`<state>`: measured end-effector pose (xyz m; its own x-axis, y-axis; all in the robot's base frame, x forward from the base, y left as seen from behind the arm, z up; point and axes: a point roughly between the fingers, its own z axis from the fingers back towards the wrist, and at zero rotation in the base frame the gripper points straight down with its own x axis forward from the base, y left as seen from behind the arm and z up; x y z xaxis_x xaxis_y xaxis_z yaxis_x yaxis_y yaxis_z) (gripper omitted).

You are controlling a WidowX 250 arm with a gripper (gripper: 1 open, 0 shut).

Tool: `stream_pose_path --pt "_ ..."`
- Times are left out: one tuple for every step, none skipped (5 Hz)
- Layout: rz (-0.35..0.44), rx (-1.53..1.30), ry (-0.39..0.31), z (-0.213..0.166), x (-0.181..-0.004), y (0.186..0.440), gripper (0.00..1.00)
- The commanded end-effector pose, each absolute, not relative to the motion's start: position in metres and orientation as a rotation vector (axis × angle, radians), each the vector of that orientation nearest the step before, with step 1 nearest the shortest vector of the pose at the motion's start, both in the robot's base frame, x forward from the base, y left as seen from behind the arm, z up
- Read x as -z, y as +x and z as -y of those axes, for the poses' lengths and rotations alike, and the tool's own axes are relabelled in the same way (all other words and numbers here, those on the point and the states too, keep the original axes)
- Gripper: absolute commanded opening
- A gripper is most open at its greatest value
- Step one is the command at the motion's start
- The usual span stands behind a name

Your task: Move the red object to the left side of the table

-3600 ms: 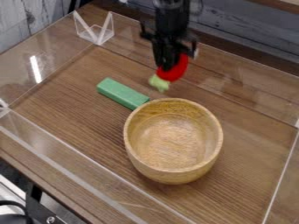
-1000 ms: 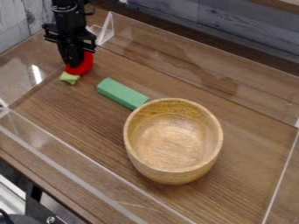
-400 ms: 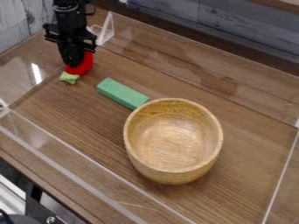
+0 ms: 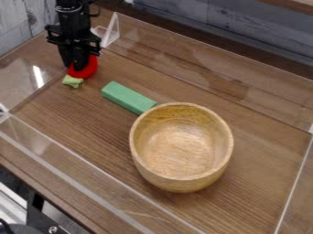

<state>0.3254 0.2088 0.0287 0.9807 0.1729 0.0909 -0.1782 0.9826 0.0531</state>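
The red object (image 4: 82, 68) rests low on the table (image 4: 251, 87) at its left side, with its little yellow-green bit (image 4: 75, 81) touching the wood in front. My gripper (image 4: 80, 60) points straight down over it. The black fingers (image 4: 70, 53) are opening around the red toy, and the upper part of the toy is hidden between them.
A flat green block (image 4: 127, 97) lies right of the toy. A round wooden bowl (image 4: 138, 137) stands at centre front. Low clear acrylic walls (image 4: 37, 69) border the tabletop, with a folded clear stand (image 4: 108, 29) just behind the gripper.
Since the oldest frame my gripper has carried the red toy from mid-table to the left side. Over the last second only the gripper's fingers have moved, spreading slightly apart.
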Motion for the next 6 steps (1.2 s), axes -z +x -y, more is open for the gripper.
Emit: stream_pose_path --pt "0.1 -0.183 0.061 -0.206 -0.037 0.328 1.0" --pt "0.115 -0.182 0.055 -0.203 -0.049 0.328 1.0" --pt "0.144 -0.186 0.046 -0.199 -0.067 0.327 1.0" --pt "0.158 -0.193 0.041 -0.198 -0.076 0.326 1.0" --pt "0.174 -0.194 0.035 -0.197 -0.086 0.325 1.0" --pt "0.225 -0.195 0.025 -0.193 -0.112 0.324 1.0"
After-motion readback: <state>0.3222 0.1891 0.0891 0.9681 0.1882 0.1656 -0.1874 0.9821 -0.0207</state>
